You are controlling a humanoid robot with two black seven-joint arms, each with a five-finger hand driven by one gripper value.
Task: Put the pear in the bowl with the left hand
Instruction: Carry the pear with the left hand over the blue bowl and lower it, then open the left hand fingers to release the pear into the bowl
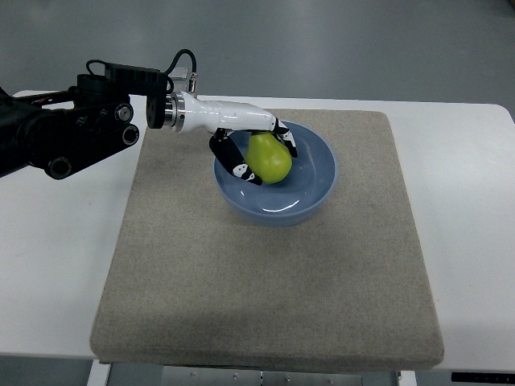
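Note:
A green pear (270,158) is held over the left part of a blue bowl (310,197). My left hand (256,149) comes in from the picture's left and has its white and black fingers (235,163) wrapped around the pear. Whether the pear touches the bowl's floor I cannot tell. The bowl stands on a grey mat (265,281), toward its far middle. The right arm is out of view.
The mat lies on a white table (475,209). The black left forearm (64,133) with its cables stretches over the table's far left corner. Grey floor shows beyond the table's far edge.

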